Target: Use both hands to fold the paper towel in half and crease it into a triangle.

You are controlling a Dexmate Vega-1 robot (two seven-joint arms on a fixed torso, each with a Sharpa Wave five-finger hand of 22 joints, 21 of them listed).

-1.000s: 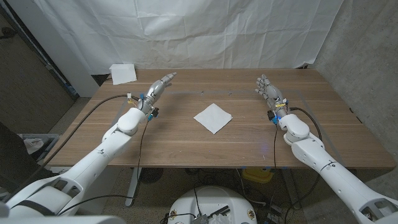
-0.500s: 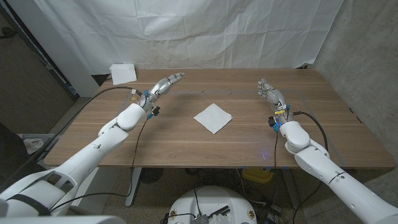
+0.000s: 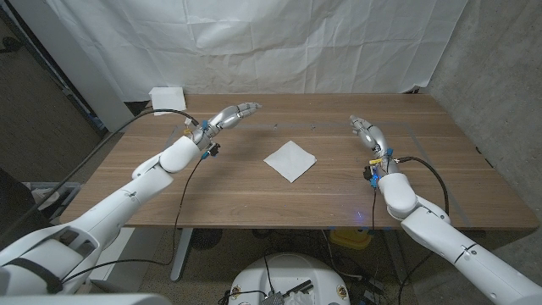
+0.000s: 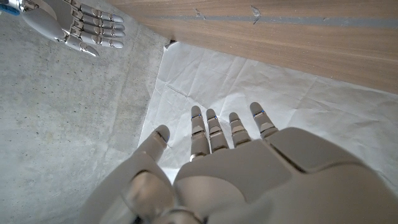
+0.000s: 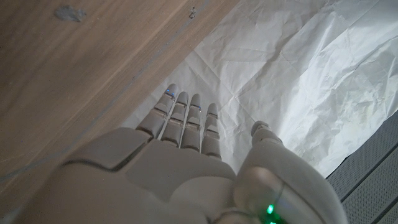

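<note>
A white square paper towel (image 3: 290, 160) lies flat and unfolded on the wooden table (image 3: 254, 191), near its middle, turned like a diamond. My left hand (image 3: 230, 115) hovers above the table to the left of and behind the towel, fingers stretched out and apart, holding nothing. My right hand (image 3: 367, 131) is raised to the right of the towel, fingers extended, also holding nothing. Both hands are well apart from the towel. The left wrist view shows my left hand (image 4: 217, 155) open, with my right hand (image 4: 74, 25) beyond it. In the right wrist view my right hand (image 5: 180, 143) is spread.
A stack of white paper towels (image 3: 168, 98) lies at the table's back left corner. A white cloth backdrop (image 3: 279, 42) hangs behind the table. Cables run along both forearms.
My left hand has swung right and inward, toward the table's middle. My right hand has turned and tipped inward over the table. The towel has not moved.
</note>
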